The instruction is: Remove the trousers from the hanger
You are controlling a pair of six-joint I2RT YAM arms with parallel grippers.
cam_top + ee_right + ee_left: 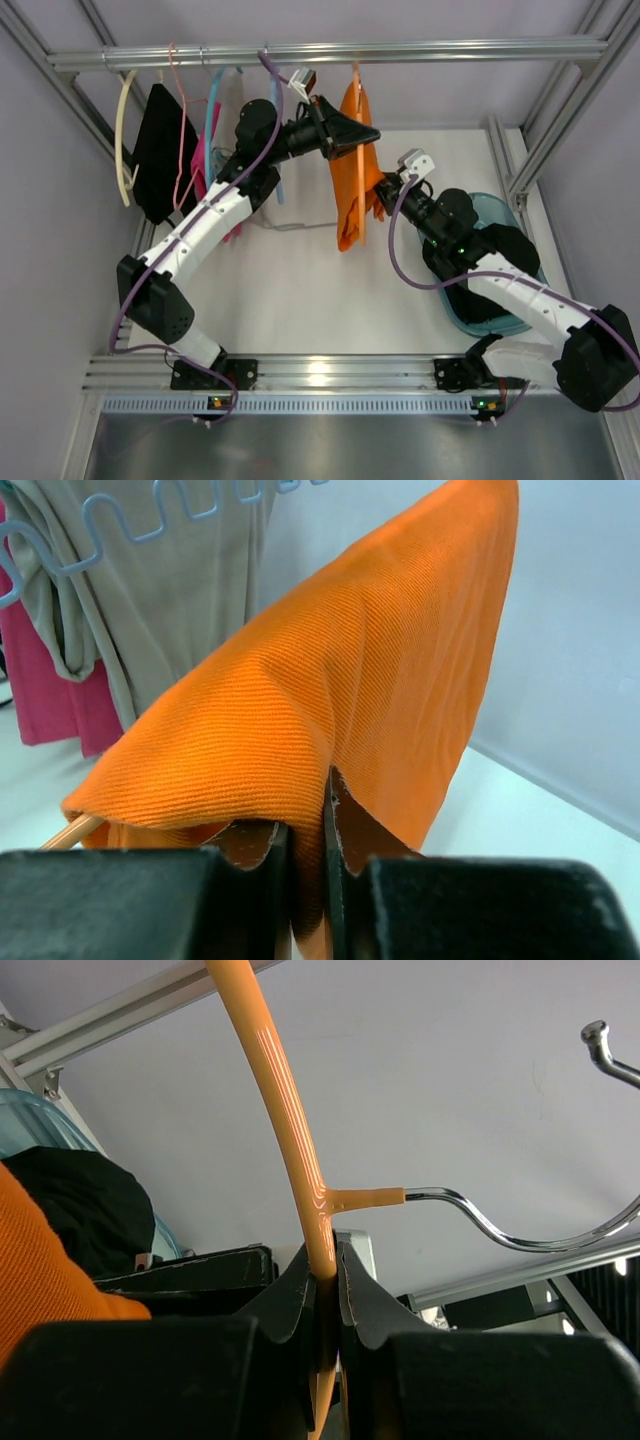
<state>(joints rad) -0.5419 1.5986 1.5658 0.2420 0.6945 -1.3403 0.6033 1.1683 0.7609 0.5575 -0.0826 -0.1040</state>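
The orange trousers [350,205] hang folded over an orange hanger [356,110] held off the top rail. My left gripper [362,135] is shut on the orange hanger's shoulder [300,1150], just below its metal hook [500,1228]. My right gripper [383,195] is shut on a fold of the orange trousers [330,710] at their right side. The black trousers [160,160] hang on a cream hanger [122,140] at the far left. More black cloth [480,290] lies in the blue bin.
The rail [330,52] carries a pink garment [205,165] and a beige garment [170,590] on a light-blue hanger [150,515]. A blue bin [505,215] stands at the right under my right arm. Frame posts stand at both back corners.
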